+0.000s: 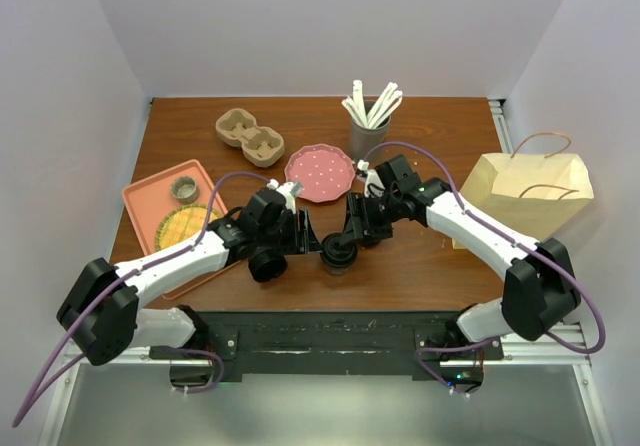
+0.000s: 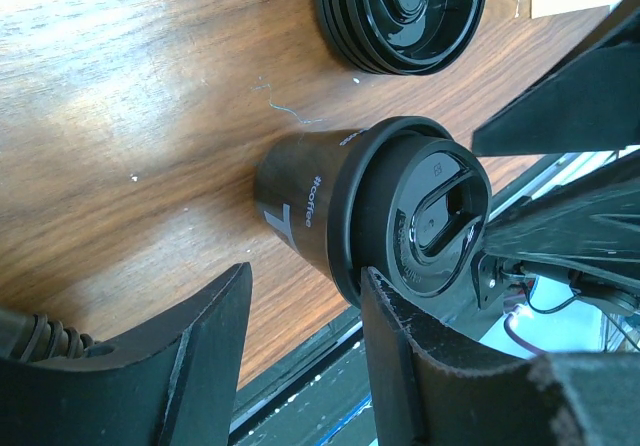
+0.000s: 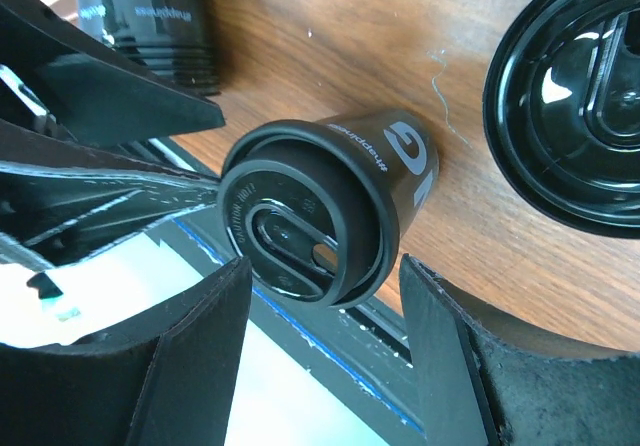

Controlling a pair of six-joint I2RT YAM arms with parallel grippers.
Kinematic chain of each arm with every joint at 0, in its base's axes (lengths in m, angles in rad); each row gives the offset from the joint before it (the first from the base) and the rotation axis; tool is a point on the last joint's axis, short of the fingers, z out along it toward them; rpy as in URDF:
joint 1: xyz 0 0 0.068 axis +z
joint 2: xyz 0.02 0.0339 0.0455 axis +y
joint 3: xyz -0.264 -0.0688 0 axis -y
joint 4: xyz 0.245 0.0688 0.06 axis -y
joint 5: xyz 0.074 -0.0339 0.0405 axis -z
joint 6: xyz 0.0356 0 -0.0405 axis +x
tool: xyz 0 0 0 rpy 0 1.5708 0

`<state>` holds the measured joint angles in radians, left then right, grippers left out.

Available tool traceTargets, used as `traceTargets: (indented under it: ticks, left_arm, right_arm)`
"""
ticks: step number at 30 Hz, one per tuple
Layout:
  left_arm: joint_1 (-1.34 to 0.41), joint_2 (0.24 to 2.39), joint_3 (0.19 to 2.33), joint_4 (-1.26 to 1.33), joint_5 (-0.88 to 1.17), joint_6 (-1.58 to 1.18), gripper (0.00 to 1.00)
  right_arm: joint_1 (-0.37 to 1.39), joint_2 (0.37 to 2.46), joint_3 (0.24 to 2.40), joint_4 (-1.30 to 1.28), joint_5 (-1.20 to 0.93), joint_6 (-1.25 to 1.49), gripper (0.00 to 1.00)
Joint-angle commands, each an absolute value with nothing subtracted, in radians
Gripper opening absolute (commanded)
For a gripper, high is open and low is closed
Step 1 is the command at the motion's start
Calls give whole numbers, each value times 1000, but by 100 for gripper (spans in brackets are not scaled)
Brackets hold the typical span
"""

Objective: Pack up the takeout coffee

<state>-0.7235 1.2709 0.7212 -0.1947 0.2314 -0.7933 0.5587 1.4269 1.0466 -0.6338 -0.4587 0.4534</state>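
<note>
A black lidded coffee cup (image 1: 338, 253) stands near the table's front edge, between my two grippers. It shows in the left wrist view (image 2: 330, 206) and in the right wrist view (image 3: 330, 206). My left gripper (image 1: 303, 234) (image 2: 305, 276) is open, and its right finger (image 2: 400, 336) is close against the lid's rim. My right gripper (image 1: 352, 236) (image 3: 322, 266) is open, with a finger on each side of the lid and clear of it. A cardboard cup carrier (image 1: 250, 136) lies at the back left. A paper bag (image 1: 530, 191) lies at the right.
A stack of black cups (image 1: 267, 263) (image 3: 150, 26) stands under my left arm. A stack of black lids (image 2: 400, 11) (image 3: 580, 96) lies beside the cup. A pink plate (image 1: 320, 173), a stirrer holder (image 1: 368, 121) and an orange tray (image 1: 150, 191) are behind.
</note>
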Motion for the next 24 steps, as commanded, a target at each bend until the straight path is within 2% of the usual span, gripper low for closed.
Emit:
traceTargets:
  ticks: [1,15,24]
  left_arm:
    - [-729,1273,709,-153,241,-792,52]
    - [-729,1282,712,-155,242,-785,52]
    - [-729,1289,747,-184,245,-787,52]
  right_arm:
    - [549,1433,1029,-586,-508,425,64]
    - [548,1479,977,-499,-569,440,64]
    - [549,1485,948,-492,-529,451,56]
